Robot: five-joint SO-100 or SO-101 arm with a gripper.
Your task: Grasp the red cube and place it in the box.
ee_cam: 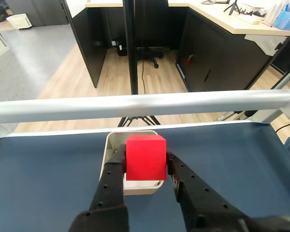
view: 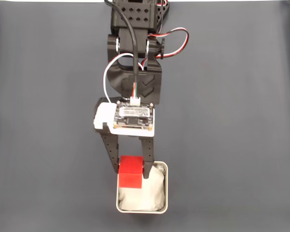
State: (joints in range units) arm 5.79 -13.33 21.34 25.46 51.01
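The small, matte, bright red cube sits clamped between the two black perforated fingers of the gripper, which press on its opposite side faces; in the wrist view the cube looks level and squarely held, with its lower edge overlapping the container behind it. It hangs at the near edge of the small square box with the pale metallic rim, rounded corners and wrinkled white lining, so the hold seems meant to carry it over the opening. From the fixed view the cube overlaps the box's upper left corner and is not centred on the lining; whether it touches the rim I cannot tell. My judgement is that the carrying step is nearly done and a short further reach would bring it fully over the box before release.

The arm stretches out from the top of the fixed view along the dark grey table mat, wrist and circuit board uppermost, fingers pointing down the picture toward the box. Beyond the table's silver rail, the wrist view shows a wooden floor and dark desks.
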